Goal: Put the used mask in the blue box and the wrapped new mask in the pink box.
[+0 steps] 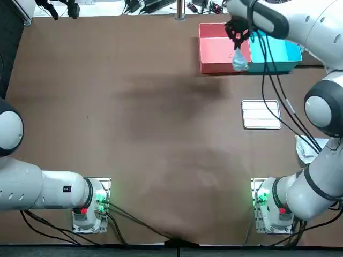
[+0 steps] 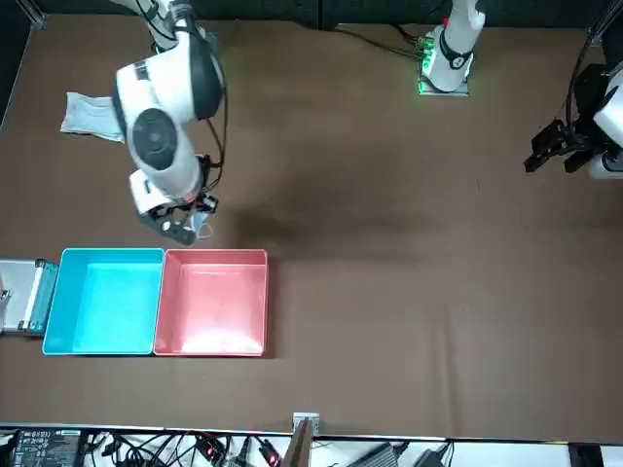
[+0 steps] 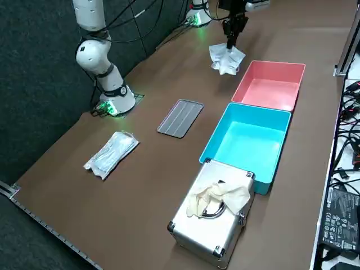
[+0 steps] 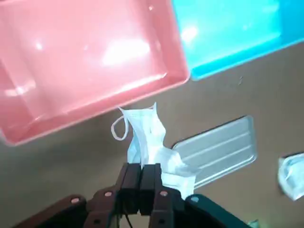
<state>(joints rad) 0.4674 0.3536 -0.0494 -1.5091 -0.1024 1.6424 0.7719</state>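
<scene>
Your right gripper [image 1: 237,35] clamps used mask [image 1: 239,60] tight; mask dangles below fingertips, over bare table just outside pink box [image 1: 214,51]. Blue box [image 1: 278,52] touches pink box's side. Arm stretches far across table, gripper pointing down. Wrapped new mask [image 3: 111,153] lies well apart, near arm's base.

Right arm [image 1: 317,176] stretched far forward, wrist pointing down; right gripper [image 4: 142,167] raised, fingers [image 4: 134,178] pinched together on mask [image 4: 148,142].
</scene>
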